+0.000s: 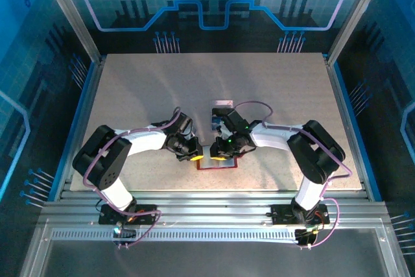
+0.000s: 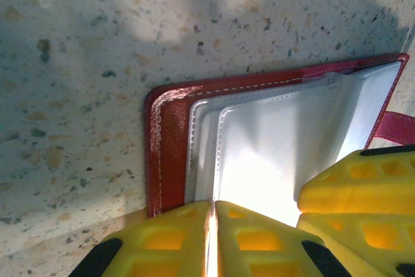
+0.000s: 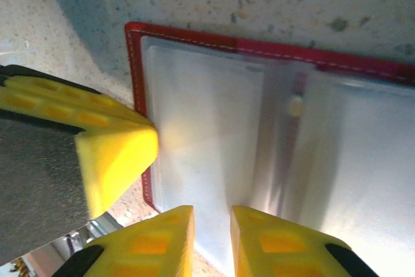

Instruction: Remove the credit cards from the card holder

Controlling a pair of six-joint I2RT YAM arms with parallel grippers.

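The speckled counter [image 1: 130, 95] carries everything. The left arm [image 1: 139, 141] and right arm [image 1: 279, 135] reach in to its near middle, where the card holder [image 1: 220, 164] lies opened flat, its clear pockets [image 2: 272, 141] facing up inside the red border. The left hand [image 2: 211, 225] is clenched, fingertips together with only a hairline between them, resting on the holder's left leaf. I judge it is pinning the holder down. The right hand [image 3: 211, 238] hangs over the same leaf, released, its fingers a narrow gap apart with nothing visibly between them.

The step in hand looks like fishing a card from a pocket. To do it well, the left hand should bear down near the red edge, not on a pocket mouth. The right hand should come in low at the pocket's open side, nip the card's edge alone, and draw it along the pocket rather than upward. Whether any card sits inside I cannot tell, because the pockets glare pale.

Beyond the holder, well apart, lies a pale card [image 1: 224, 103]. Nearer, just beside the right arm's wrist, is a blue card [image 1: 214, 121]. Both look like credit cards already out. Crowding is the hazard: the left hand sits just beside the right hand's working space.
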